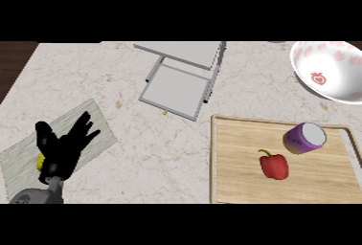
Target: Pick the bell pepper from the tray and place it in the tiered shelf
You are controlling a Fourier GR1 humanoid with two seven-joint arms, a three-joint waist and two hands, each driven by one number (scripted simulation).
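One robot hand (65, 148) is all I have in the head view: my left, coming up from the lower left edge on its grey forearm. Its black fingers are straight and spread apart, pointing up and away from me, and they grip nothing. It sits over a pale grey mat (99, 125) that lies at an angle on the left part of the counter (84, 81). A small patch of yellow (40, 162) shows at the left side of the palm, mostly hidden behind it, so I cannot tell what it is. My right hand shows nowhere.

On the right I see the wooden tray (237, 143), light in colour with a raised rim, reaching to the right edge of the view. The bell pepper (274, 166) lies on it, red with a short curved stem pointing up and to the left, roughly in the tray's middle. Up and to the right of the pepper, apart from it, a purple can (305, 138) with a white top lies tipped on the tray near its far rim.

At the top centre of the counter stands the tiered shelf (176, 88), light grey, its two flat levels stepped one behind the other and slightly turned. It is well apart from the tray and from my left hand. A white bowl (314, 83) with red strawberry marks sits at the upper right, partly cut off by the view's edge.
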